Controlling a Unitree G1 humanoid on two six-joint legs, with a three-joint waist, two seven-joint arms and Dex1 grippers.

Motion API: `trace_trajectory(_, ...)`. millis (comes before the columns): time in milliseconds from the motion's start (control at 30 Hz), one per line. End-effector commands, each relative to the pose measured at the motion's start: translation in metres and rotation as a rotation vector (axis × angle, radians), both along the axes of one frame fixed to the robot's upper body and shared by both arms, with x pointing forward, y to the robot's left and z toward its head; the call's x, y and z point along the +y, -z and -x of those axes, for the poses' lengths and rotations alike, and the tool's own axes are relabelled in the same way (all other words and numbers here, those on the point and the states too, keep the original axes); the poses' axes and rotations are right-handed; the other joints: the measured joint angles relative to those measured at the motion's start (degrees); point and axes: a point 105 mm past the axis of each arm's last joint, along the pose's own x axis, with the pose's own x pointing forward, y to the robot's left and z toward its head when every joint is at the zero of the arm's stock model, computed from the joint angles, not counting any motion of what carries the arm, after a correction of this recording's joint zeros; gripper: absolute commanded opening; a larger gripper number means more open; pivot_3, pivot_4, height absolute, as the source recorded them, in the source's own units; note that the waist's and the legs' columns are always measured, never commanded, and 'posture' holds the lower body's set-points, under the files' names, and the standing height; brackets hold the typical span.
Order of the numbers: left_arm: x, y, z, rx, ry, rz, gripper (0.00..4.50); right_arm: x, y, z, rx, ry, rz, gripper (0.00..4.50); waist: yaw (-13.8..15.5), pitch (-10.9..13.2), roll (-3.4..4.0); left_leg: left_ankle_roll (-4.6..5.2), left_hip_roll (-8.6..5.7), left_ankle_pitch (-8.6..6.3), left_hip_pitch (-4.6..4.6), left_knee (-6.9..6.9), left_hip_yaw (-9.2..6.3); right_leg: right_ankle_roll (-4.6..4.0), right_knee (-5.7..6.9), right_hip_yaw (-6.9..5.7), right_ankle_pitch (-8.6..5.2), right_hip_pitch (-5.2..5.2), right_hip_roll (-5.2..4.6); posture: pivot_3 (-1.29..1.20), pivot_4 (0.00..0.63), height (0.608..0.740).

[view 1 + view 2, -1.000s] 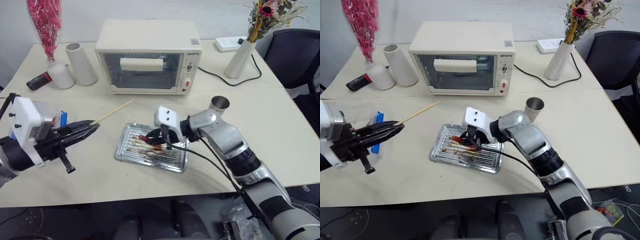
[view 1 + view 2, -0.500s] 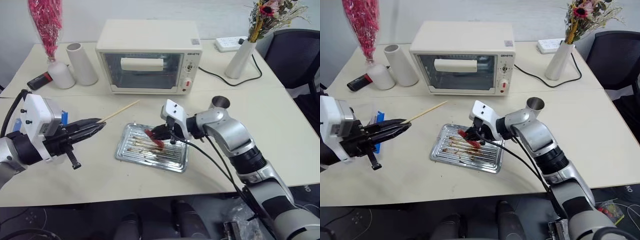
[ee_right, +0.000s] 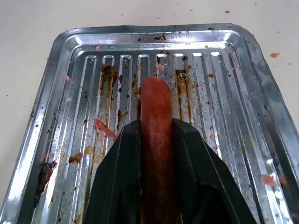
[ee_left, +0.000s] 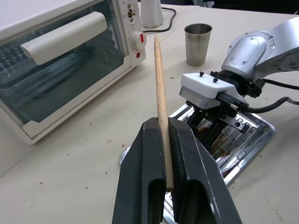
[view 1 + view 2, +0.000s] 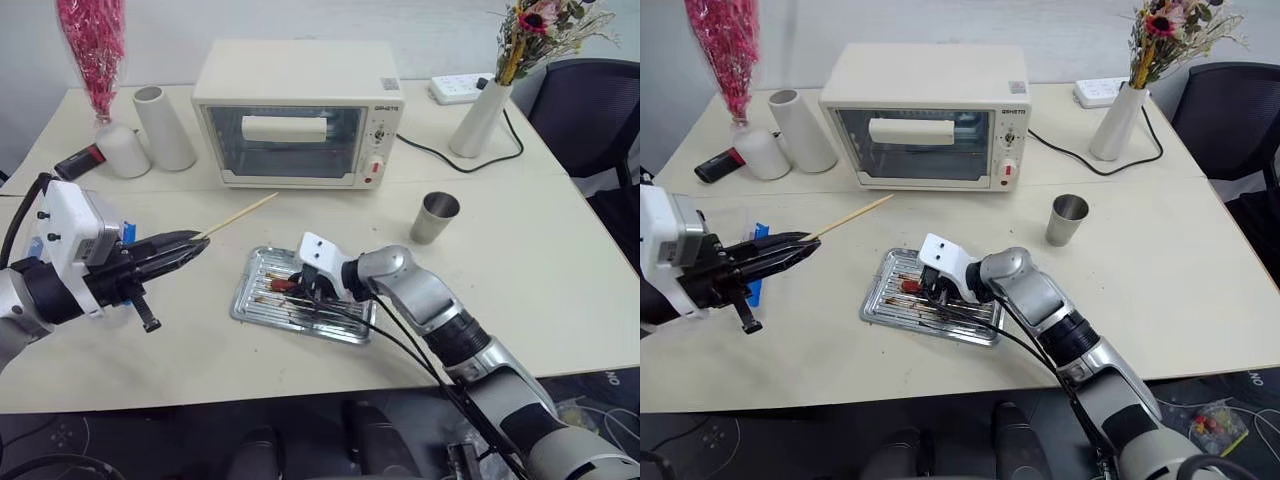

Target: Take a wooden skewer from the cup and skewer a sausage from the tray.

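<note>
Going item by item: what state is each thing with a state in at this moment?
left gripper: shut on the wooden skewer
right gripper: shut on the sausage, over the tray
cup: upright on the table, holding no skewers
toaster oven: door closed

sausage (image 3: 156,140) rear hidden btwn right tool (image 3: 156,135) fingers

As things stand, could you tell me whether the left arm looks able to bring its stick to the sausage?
Probably yes: the stick points past the sausage, but with bare table between them.
</note>
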Motion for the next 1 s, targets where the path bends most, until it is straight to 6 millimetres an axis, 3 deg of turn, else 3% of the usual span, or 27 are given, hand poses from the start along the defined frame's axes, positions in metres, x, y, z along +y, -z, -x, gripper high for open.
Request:
trace_trajectory(33,0.0,-0.009,0.002,-0.041,0.002,-0.027,0.0,0.001,0.008,0.003,0.005,-0.003,0.017,0.96,-0.01,0.0,0.0,0.0,0.0,0.0,0.01,0.0,0.0,0.0,0.01,0.0,0.0,0.0,0.0,0.0,0.15,0.74)
trace_trajectory(133,0.0,-0.01,0.001,-0.042,0.001,-0.03,0.0,0.001,0.007,0.004,0.005,-0.006,0.012,0.96,0.0,0.0,0.0,0.0,-0.01,0.0,0.02,0.0,0.0,0.0,0.02,0.01,0.0,0.01,-0.01,0.0,0.15,0.74)
trace_trajectory(300,-0.001,-0.011,0.0,-0.047,0.005,-0.031,0.0,0.0,0.005,0.006,0.003,-0.017,0.009,0.08,0.02,-0.01,-0.02,0.0,0.0,0.0,0.04,0.02,0.0,0.0,0.03,0.01,0.0,0.02,-0.01,0.0,0.15,0.74)
trace_trajectory(433,-0.005,-0.007,0.001,-0.028,0.035,-0.034,0.0,-0.005,-0.009,0.017,-0.001,-0.097,-0.015,0.08,0.12,-0.01,-0.02,0.01,-0.01,0.0,0.04,0.02,0.0,0.0,0.05,0.0,0.0,0.03,-0.01,0.0,0.15,0.74)
trace_trajectory(733,-0.015,0.015,0.019,0.147,0.249,-0.152,0.0,-0.061,-0.069,0.048,-0.019,-0.329,0.017,0.08,0.33,0.01,-0.02,0.05,-0.04,-0.02,-0.05,0.03,-0.02,0.01,-0.08,-0.06,0.0,0.02,-0.02,0.0,0.15,0.74)
trace_trajectory(867,-0.015,0.023,0.021,0.193,0.331,-0.22,0.0,-0.086,-0.093,0.052,-0.045,-0.378,0.062,0.08,0.22,0.01,-0.02,0.06,-0.05,-0.01,-0.01,0.03,0.01,-0.02,-0.17,-0.05,-0.02,0.02,0.02,0.0,0.15,0.74)
trace_trajectory(1000,-0.018,0.018,0.019,0.178,0.374,-0.23,0.0,-0.102,-0.1,0.047,-0.074,-0.371,0.105,0.08,0.26,0.01,-0.02,0.07,-0.02,-0.01,0.02,0.03,0.02,-0.03,-0.15,-0.04,-0.03,0.02,0.08,0.0,0.15,0.74)
